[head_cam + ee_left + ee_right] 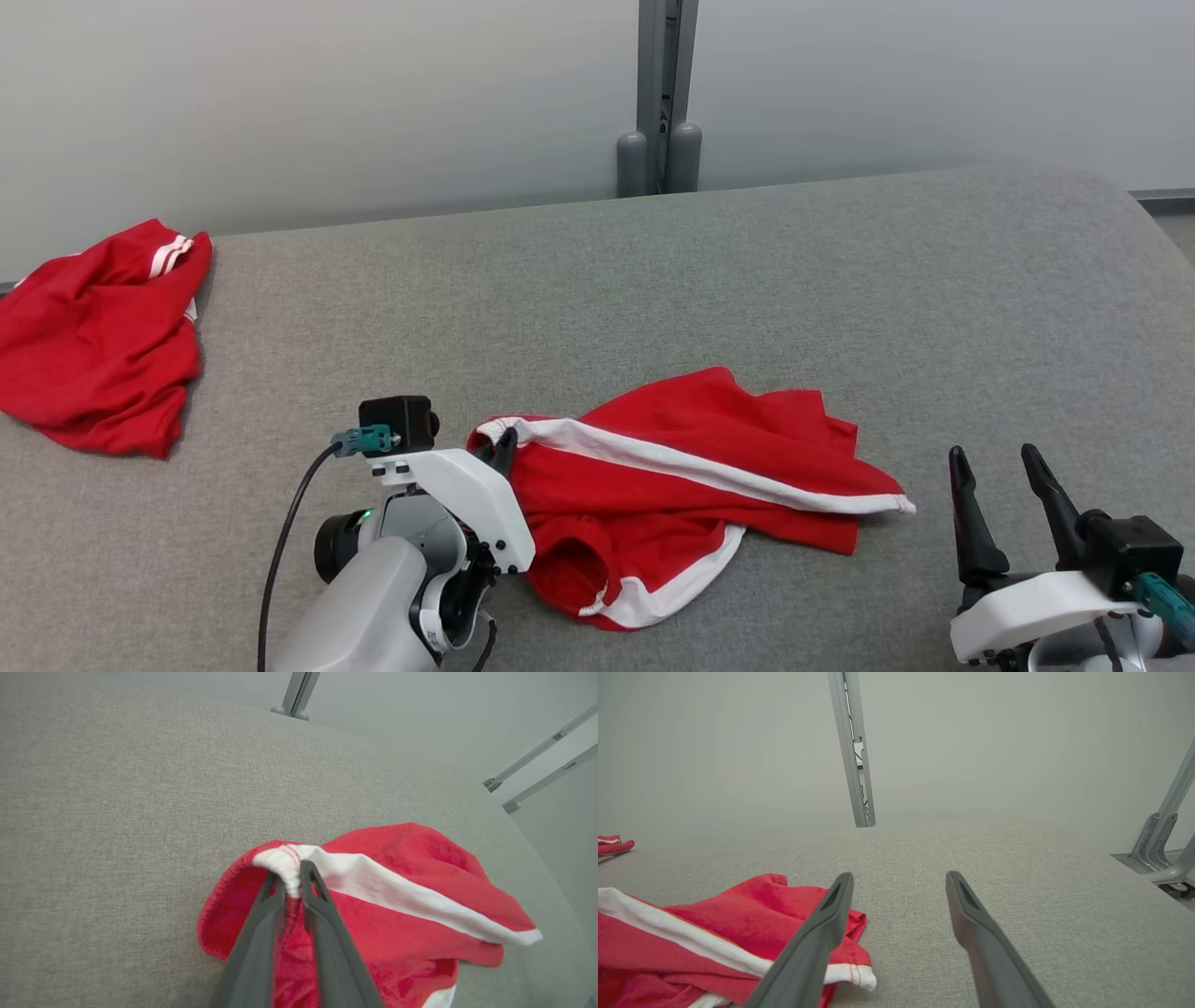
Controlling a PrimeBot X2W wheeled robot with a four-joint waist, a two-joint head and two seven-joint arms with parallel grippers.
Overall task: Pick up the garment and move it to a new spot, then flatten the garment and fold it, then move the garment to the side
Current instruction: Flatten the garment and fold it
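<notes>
1. The left gripper (292,873) had its two dark fingers drawn close together on the white-trimmed edge of the garment (397,891). A bunched fold of that trim was pinched between the tips.
2. In the head view, the left gripper (504,446) sat at the left end of the garment (672,467), over the near part of the grey cushioned surface (747,280).
3. The garment, red with white bands, lay crumpled near the middle of the surface and spread to the right from the pinched end. The pinched edge was lifted off the surface.
4. The right gripper (1004,462) had its fingers spread wide and held nothing. It sat at the near right, apart from the garment's right tip.
5. In the right wrist view, the right gripper (900,879) pointed across bare surface, and one finger crossed in front of the white-banded corner of the garment (714,905).
6. Another red cloth (93,345) lay heaped at the far left edge, well apart from both grippers.
7. A grey metal post (665,93) stood behind the far edge, against a pale wall.
</notes>
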